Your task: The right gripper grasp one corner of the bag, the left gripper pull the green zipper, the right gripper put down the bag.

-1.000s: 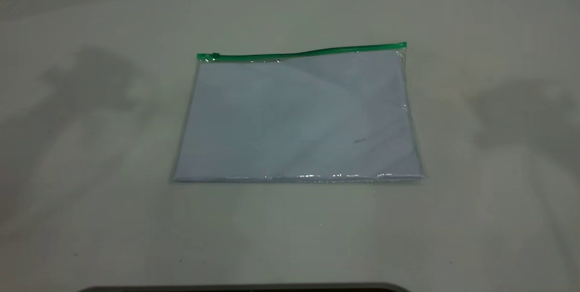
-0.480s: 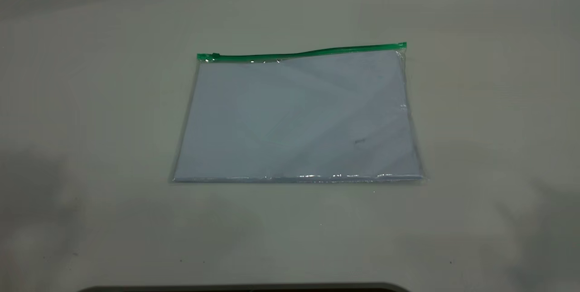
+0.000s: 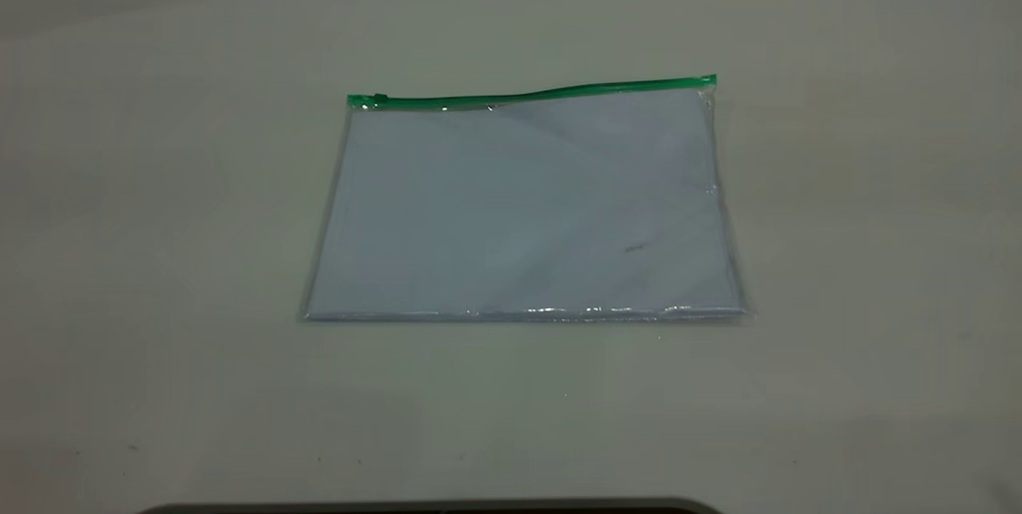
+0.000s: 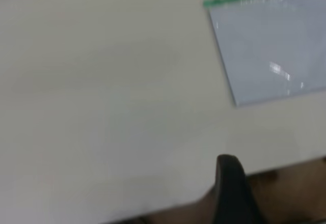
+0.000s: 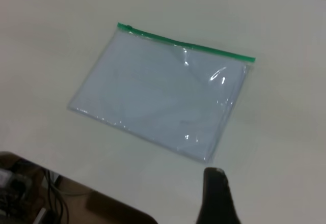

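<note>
Clear bag [image 3: 523, 203] lies flat mid-table, zipper [image 3: 531, 92] along its far edge; whether either gripper is open, you can't tell. Slick plastic may slip from a shallow corner [image 3: 709, 83] pinch.

Neither arm is seen in the exterior view. Of the left claw [image 4: 232, 183], only one dark tapered finger is shown, in the left wrist view; it is held above the edge of the desk [image 4: 102, 107], well apart from the bag [image 4: 270, 46], and nothing is touched by it. Of the right claw [image 5: 216, 196], likewise only one dark tapered finger is shown, in the right wrist view; it is held high over the desk, well apart from the bag, off the short end away from the slider. Whether either claw is spread or closed cannot be told, since no second finger is shown.
</note>
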Action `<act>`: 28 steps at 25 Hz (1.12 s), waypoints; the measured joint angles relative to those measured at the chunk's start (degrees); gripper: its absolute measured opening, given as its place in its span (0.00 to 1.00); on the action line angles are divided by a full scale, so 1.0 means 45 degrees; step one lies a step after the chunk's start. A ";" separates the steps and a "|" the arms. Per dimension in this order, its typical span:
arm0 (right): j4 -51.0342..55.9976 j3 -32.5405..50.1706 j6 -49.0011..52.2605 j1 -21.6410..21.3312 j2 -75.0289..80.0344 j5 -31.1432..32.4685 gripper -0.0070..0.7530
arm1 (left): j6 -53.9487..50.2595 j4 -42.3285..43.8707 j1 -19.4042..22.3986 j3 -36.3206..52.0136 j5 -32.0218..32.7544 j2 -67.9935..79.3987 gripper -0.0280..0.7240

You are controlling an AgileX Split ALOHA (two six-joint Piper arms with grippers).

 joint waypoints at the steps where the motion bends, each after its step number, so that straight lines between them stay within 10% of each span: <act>1: 0.0000 0.0327 0.0000 0.0000 -0.0410 0.0012 0.77 | -0.0021 0.0000 0.0000 0.0529 0.0000 -0.0488 0.70; 13: -0.0796 0.2347 0.1226 0.0000 -0.4587 0.0766 0.77 | -0.0351 0.0133 0.0000 0.4843 -0.0066 -0.3591 0.70; 28: -0.4362 0.2347 0.2464 0.0000 -0.6745 0.1089 0.77 | -0.0595 0.0279 0.0000 0.5290 -0.0484 -0.3594 0.70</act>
